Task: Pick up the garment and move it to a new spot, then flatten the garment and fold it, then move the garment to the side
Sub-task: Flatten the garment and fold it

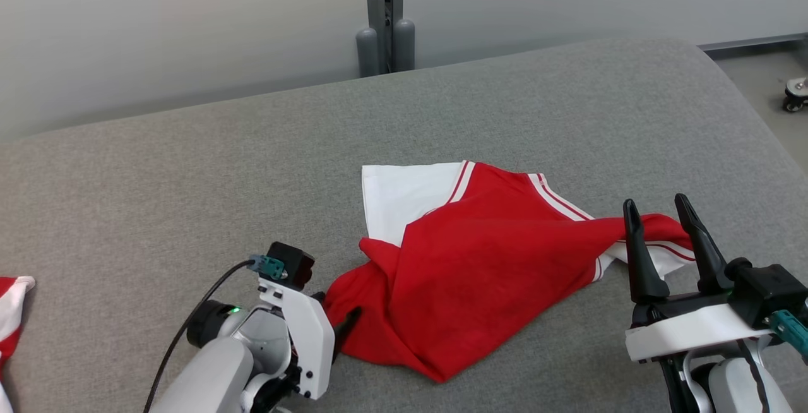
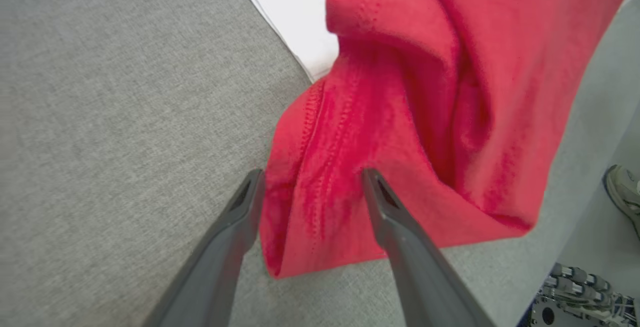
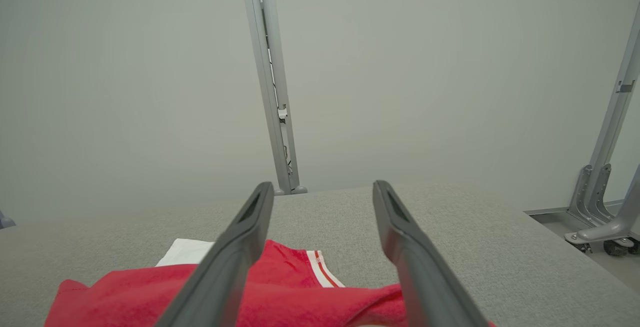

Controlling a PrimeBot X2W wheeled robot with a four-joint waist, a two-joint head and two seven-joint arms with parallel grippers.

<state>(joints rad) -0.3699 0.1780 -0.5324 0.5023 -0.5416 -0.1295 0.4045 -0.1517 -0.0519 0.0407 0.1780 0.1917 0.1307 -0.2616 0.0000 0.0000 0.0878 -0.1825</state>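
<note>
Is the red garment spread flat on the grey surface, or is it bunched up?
Bunched up, not flat. The red garment lies in overlapping folds, one red layer covering part of its white panel.

The garment is soft, matt knit cloth, red with a white panel, its hem stitched in fine rows. Under it the padded surface is covered in coarse grey woven fabric, matt and slightly flecked. The right gripper has fingers of smooth dark matt plastic and a white, faintly glossy plastic shell. The post behind looks like smooth grey painted metal.
</note>
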